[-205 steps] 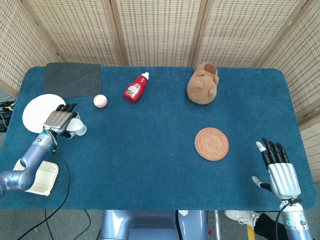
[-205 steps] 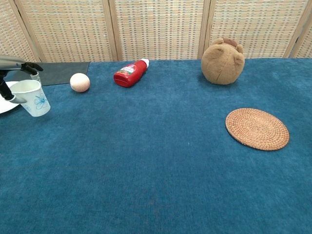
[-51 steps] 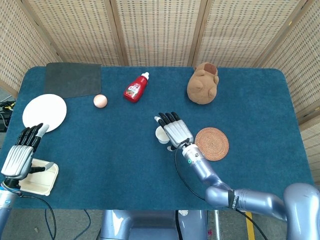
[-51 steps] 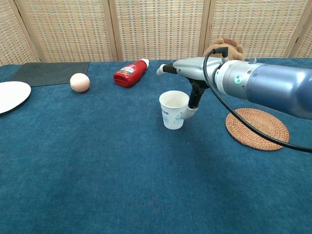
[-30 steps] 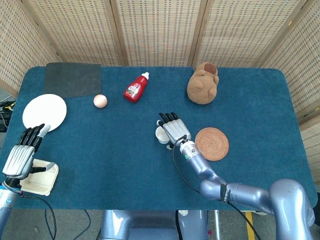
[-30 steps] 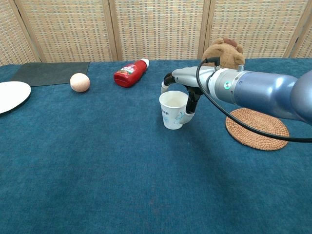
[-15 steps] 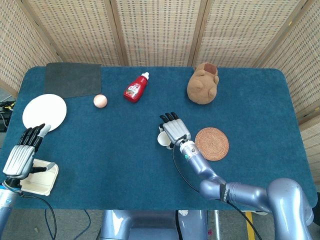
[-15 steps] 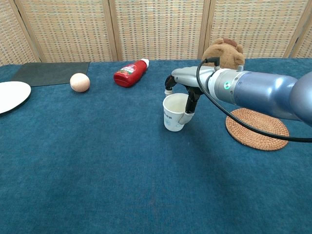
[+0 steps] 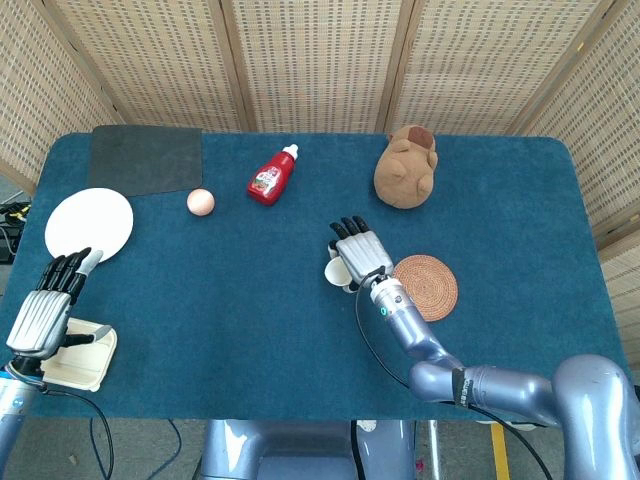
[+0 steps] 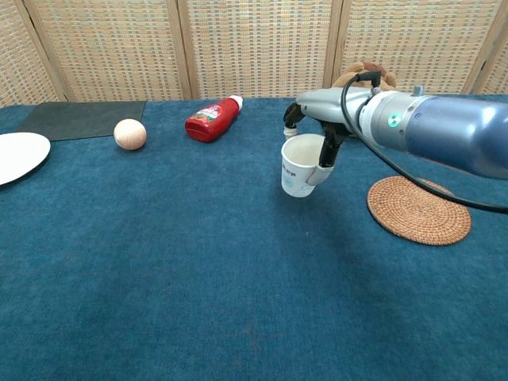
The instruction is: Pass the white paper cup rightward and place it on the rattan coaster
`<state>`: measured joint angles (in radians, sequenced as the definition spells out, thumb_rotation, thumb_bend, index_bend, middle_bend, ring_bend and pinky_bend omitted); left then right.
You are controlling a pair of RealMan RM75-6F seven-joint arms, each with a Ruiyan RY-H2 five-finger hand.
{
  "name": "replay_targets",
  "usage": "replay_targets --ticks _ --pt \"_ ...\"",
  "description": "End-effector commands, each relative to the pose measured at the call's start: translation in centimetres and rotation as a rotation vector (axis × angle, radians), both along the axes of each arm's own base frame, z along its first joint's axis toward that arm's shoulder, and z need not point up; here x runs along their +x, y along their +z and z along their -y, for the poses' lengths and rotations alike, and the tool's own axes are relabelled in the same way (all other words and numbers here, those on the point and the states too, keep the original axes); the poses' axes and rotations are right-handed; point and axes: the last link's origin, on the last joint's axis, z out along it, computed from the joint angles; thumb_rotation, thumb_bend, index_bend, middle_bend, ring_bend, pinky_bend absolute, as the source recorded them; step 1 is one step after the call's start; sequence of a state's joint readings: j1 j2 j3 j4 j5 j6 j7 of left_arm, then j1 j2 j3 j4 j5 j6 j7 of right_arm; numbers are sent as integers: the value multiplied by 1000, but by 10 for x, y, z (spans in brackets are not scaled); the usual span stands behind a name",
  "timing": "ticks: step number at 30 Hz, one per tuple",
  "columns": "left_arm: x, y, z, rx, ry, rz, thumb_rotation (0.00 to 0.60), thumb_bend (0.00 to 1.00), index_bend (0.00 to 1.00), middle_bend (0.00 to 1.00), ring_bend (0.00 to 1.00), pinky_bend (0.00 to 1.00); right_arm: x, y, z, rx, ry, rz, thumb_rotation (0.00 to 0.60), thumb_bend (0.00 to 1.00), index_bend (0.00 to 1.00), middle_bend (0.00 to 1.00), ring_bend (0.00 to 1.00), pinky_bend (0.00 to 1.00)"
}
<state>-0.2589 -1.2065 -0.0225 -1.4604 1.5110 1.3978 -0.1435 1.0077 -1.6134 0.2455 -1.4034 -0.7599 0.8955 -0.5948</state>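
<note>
Blue felt table (image 10: 159, 278): your right hand (image 10: 321, 119) pinches the white paper cup (image 10: 302, 165) by its rim, lifted just left of the round rattan coaster (image 10: 418, 209). This thin rim grip may crush or tip it. Your left hand (image 9: 42, 305) rests open.

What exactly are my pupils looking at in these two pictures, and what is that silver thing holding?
It is a robot with two metal arms, each ending in a robot hand with fingers like ours. One picture looks down from its head, the other looks forward from its chest.

The right robot hand holds a white paper cup, lifted clear of the blue table. It is to be set on the round rattan coaster, just to the right. The left robot hand holds nothing, fingers straight, near a small tray.

Also lying there: a red bottle, a ball, a brown plush toy, a white plate and a dark mat.
</note>
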Motion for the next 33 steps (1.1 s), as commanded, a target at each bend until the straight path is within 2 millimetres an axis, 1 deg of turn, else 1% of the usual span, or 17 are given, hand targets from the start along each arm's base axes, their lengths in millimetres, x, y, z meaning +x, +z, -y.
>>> replay_targets --ticks 1,6,9,12,16,19,24,33 --pt "1 0 1 1 -2 -2 600 117 0 0 0 0 -13 24 -2 -49 -17 -22 600 15 437 97 0 0" --pt "2 -1 2 0 -9 -9 600 116 0 0 0 0 -41 49 -11 -87 -65 -64 600 14 437 96 0 0" --pt "4 -1 3 4 -15 -15 600 115 0 0 0 0 -63 62 -18 -103 -107 -87 600 15 437 96 0 0" --pt "5 -1 4 7 -19 -19 600 116 0 0 0 0 -82 71 -26 -110 -147 -95 600 14 436 96 0 0" --pt "7 -2 5 11 -25 -26 600 116 0 0 0 0 -103 76 -36 -108 -184 -92 600 14 436 96 0 0" --pt "9 -3 7 10 -32 -32 600 115 0 0 0 0 -112 78 -38 -110 -198 -85 600 15 436 96 0 0" --pt "12 -5 8 14 -38 -40 600 116 0 0 0 0 -120 79 -38 -107 -211 -60 600 13 436 96 0 0" --pt "13 -4 6 24 -31 -47 600 115 0 0 0 0 -124 72 -37 -85 -212 -42 600 15 436 96 0 0"
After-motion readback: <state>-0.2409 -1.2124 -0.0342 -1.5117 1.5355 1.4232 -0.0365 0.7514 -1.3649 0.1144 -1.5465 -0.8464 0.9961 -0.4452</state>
